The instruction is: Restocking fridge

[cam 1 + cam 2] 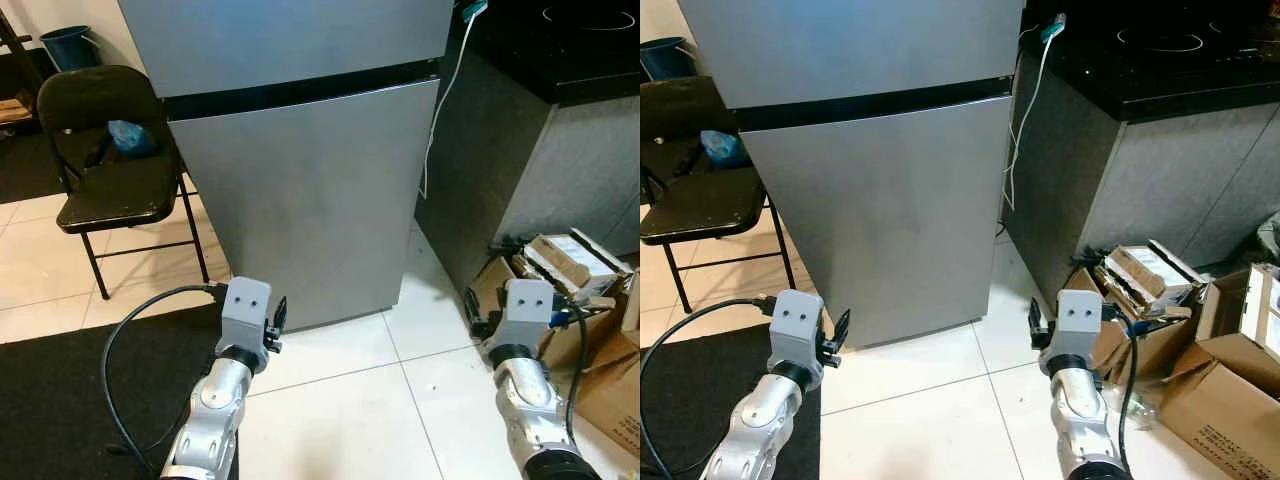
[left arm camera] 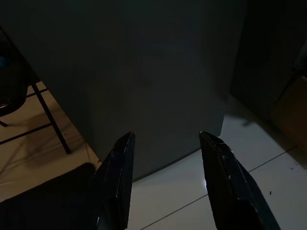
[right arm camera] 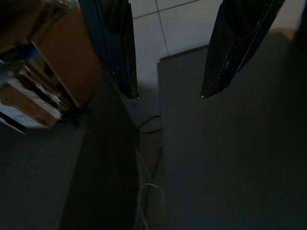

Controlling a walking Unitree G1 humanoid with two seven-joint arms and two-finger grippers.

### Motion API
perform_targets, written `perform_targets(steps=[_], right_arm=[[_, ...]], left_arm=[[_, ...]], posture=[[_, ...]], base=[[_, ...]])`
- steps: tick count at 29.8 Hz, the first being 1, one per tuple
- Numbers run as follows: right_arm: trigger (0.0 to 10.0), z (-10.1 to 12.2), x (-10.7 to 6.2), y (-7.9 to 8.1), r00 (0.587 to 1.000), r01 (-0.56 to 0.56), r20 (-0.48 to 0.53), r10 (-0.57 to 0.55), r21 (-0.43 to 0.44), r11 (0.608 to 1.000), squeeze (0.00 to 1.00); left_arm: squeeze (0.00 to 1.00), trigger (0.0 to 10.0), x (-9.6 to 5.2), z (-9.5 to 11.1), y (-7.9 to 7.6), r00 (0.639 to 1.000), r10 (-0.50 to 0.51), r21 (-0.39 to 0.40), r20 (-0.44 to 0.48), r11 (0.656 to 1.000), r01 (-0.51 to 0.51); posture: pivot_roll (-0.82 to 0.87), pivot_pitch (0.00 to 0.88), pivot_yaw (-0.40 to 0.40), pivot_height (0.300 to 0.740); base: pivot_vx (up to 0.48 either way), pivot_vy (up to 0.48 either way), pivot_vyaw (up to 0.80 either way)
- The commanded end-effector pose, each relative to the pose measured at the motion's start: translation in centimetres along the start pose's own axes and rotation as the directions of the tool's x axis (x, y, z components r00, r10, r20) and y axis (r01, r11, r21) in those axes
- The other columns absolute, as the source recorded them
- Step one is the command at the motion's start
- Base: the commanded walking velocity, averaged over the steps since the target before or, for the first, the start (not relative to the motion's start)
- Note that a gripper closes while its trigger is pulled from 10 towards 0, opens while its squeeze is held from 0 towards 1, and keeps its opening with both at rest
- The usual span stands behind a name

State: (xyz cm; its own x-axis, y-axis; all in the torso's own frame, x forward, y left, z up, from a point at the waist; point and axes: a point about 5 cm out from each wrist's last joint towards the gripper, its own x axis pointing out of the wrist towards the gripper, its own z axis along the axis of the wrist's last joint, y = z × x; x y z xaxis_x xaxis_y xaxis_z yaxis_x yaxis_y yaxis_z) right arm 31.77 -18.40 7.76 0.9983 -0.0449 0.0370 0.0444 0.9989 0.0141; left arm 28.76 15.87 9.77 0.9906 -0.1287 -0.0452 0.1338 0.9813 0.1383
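The fridge [image 1: 300, 170] stands straight ahead on the tiled floor [image 1: 340, 400], both silver doors closed, between a black folding chair [image 1: 110, 170] on the left and a dark counter [image 1: 1140, 130] on the right. The right eye view takes in more of the counter's black top. Open cardboard boxes [image 1: 1200, 350] sit on the floor at the right, holding flat packets. A blue bag [image 1: 128, 135] lies on the chair. The left gripper [image 2: 165, 143] and right gripper [image 3: 168, 93] are held low before the fridge door, fingers spread apart and holding nothing.
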Motion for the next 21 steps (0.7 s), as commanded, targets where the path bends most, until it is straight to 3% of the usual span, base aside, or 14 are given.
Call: perform_targets(steps=[1,7,21], right_arm=[[10.0,-0.7,-0.5,0.3,0.999,-0.014,-0.033,0.014,-0.013,1.0,0.0],[10.0,-1.2,-0.8,1.0,0.997,-0.045,-0.057,0.043,-0.033,0.998,0.0],[10.0,-1.8,-1.0,0.5,0.995,-0.026,-0.102,0.023,-0.033,0.999,0.0]], left_arm=[[0.0,10.0,-0.4,-0.9,-0.4,0.999,-0.001,0.003,-0.041,1.0,0.001],[0.0,10.0,-0.7,-1.7,-0.5,0.997,0.018,0.005,-0.08,1.0,-0.017],[0.0,10.0,-0.4,-2.2,-0.5,0.992,0.051,0.003,-0.111,0.999,-0.051]], posture=[[-0.12,0.077,0.031,0.74],[-0.12,0.077,0.027,0.74],[-0.11,0.078,0.03,0.74]], base=[[0.0,0.0,0.0],[0.0,0.0,0.0],[0.0,0.0,0.0]])
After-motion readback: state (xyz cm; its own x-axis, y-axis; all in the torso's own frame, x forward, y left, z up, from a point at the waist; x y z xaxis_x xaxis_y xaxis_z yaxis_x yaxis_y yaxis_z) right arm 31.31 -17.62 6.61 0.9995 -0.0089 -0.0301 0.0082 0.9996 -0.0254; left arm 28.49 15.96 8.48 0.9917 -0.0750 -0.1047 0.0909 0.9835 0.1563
